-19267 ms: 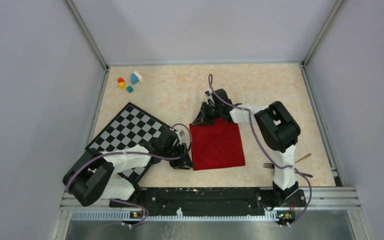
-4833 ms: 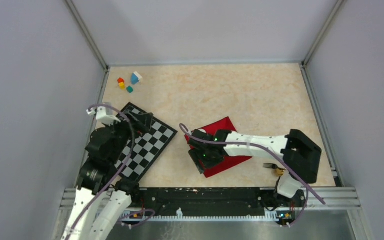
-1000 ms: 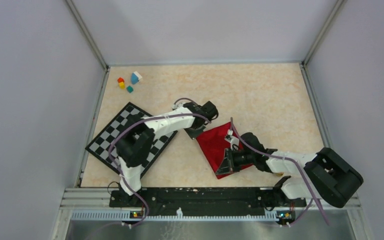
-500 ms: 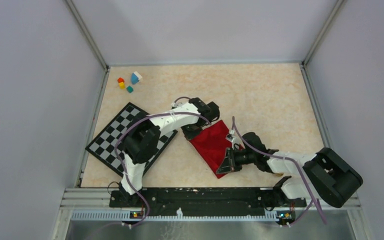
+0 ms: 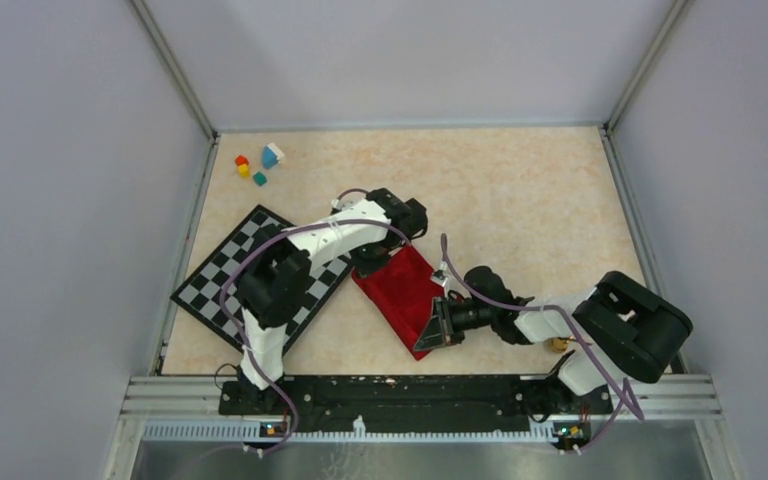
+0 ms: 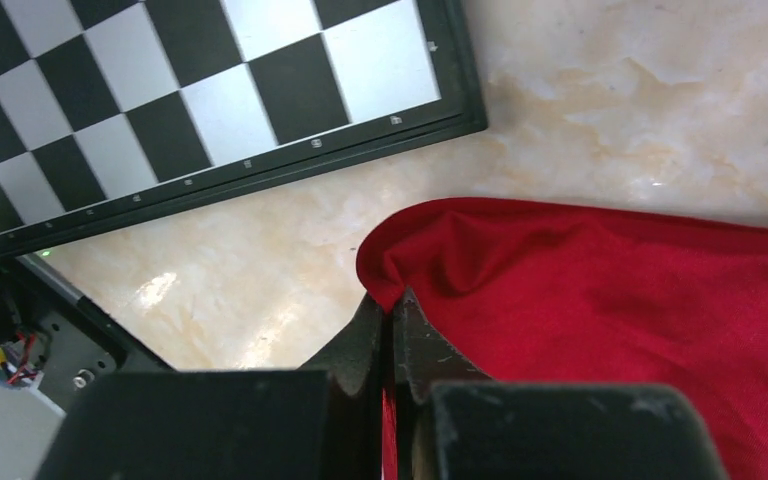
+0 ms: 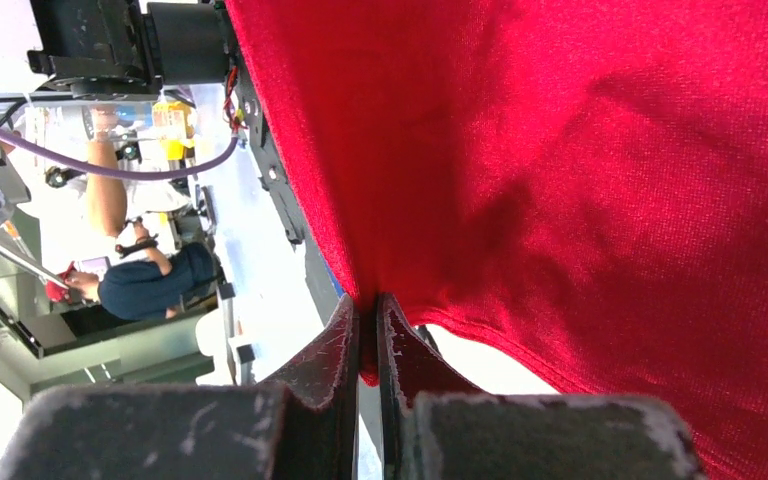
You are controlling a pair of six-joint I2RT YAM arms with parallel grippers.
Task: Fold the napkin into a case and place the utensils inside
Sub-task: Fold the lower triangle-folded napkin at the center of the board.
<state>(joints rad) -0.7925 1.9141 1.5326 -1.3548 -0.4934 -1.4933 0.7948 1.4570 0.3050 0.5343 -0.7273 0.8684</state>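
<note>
Napkin (image 5: 400, 293): red, a slanted oblong on the table (image 5: 520, 190), just right of the mat (image 5: 250, 270), held at both ends.
Left gripper (image 5: 368, 262): jaws closed tight on the napkin's far-left corner, near the mat's edge.
Right gripper (image 5: 430, 335): jaws pinched together on the napkin's near edge, the cloth raised there.
Mat: checkered, lying askew, partly under the left arm.
Blocks (image 5: 258, 163): far-left corner, well apart from the napkin.

From above, light fell bright and even, leaving only soft, short shadows around the napkin (image 5: 397, 293). In the left wrist view, a pale glare lay on the table (image 6: 190, 290) left of the napkin, and the left gripper (image 6: 392, 305) below it was blurred. Beyond the napkin's left edge, the right wrist view was washed out.
</note>
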